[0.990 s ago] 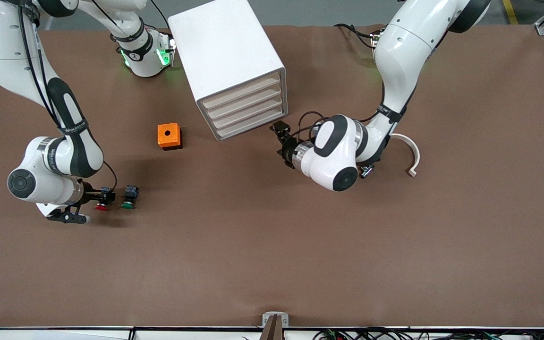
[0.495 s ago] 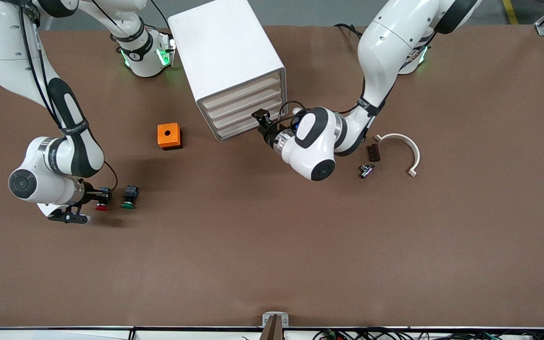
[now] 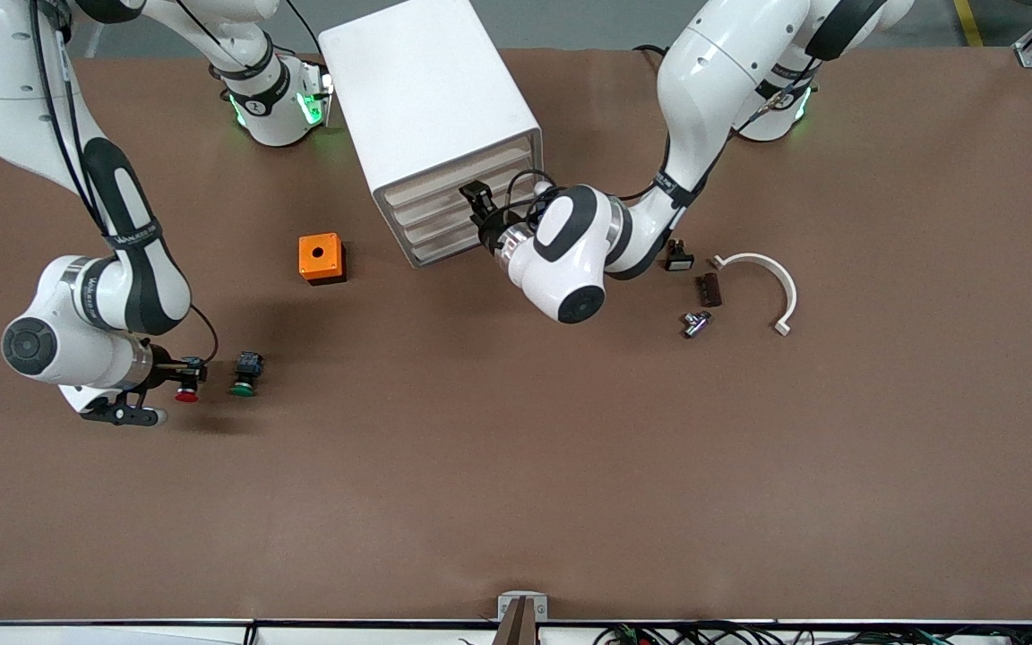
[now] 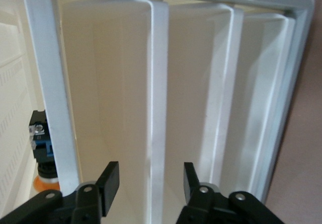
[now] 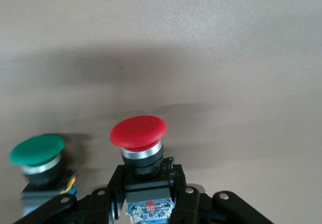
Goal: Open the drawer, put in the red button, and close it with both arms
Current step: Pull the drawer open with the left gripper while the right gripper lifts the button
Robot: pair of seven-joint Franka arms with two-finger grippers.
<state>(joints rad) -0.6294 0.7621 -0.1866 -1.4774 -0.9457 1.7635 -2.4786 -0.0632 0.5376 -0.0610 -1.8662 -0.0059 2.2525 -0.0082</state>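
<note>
The red button (image 3: pixel 186 392) is gripped by its black-and-blue body in my right gripper (image 3: pixel 177 372), close to the table at the right arm's end. In the right wrist view the red cap (image 5: pixel 138 132) juts out past my shut right gripper (image 5: pixel 146 194). The green-capped button (image 3: pixel 245 372) stands just beside it on the table (image 5: pixel 36 151). The white drawer unit (image 3: pixel 431 98) has all its drawers shut. My left gripper (image 3: pixel 478 202) is open at the drawer fronts. In the left wrist view my left gripper (image 4: pixel 150 181) straddles a raised drawer edge (image 4: pixel 156 108) without touching it.
An orange box (image 3: pixel 322 258) with a hole sits beside the drawer unit. Toward the left arm's end lie a white curved piece (image 3: pixel 771 278), a small black part (image 3: pixel 679 260), a brown block (image 3: pixel 709 289) and a small metal piece (image 3: pixel 695 322).
My left gripper has swung from beside the drawer unit up to its drawer fronts, uncovering the small parts. My right gripper has drawn the red button slightly away from the green one.
</note>
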